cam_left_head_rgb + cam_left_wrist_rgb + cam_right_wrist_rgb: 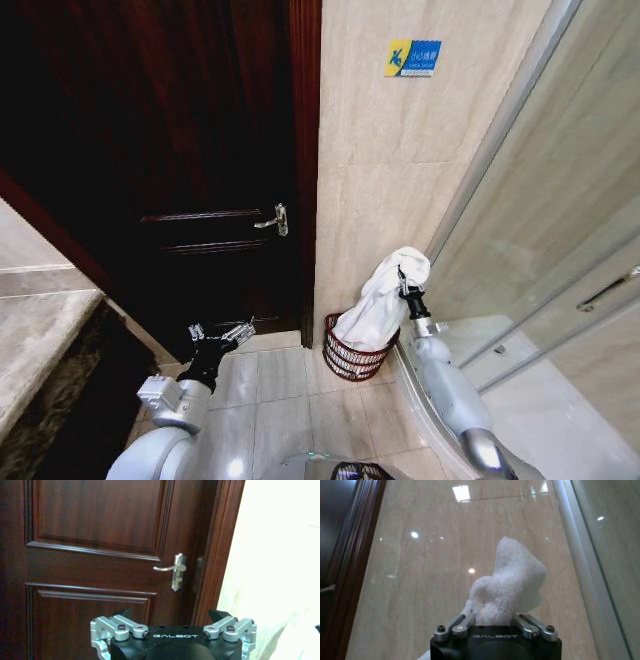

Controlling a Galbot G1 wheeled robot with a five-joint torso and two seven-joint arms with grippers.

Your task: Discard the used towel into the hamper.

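A white towel [385, 300] hangs from my right gripper [404, 284], its lower end draped into the hamper [350, 357], a small reddish-brown openwork basket standing on the floor in the corner by the tiled wall. In the right wrist view the towel [507, 587] bunches up between the shut fingers [461, 623] of the right gripper [492, 620]. My left gripper [222, 331] is held low in front of the dark wooden door, open with nothing in it; in the left wrist view the left gripper [172, 617] points at the door.
A dark wooden door [190, 150] with a metal lever handle [273, 220] fills the left. The tiled wall [400, 150] carries a blue and yellow sign [412, 57]. A glass shower partition [560, 230] stands on the right. A stone counter [35, 340] lies at the near left.
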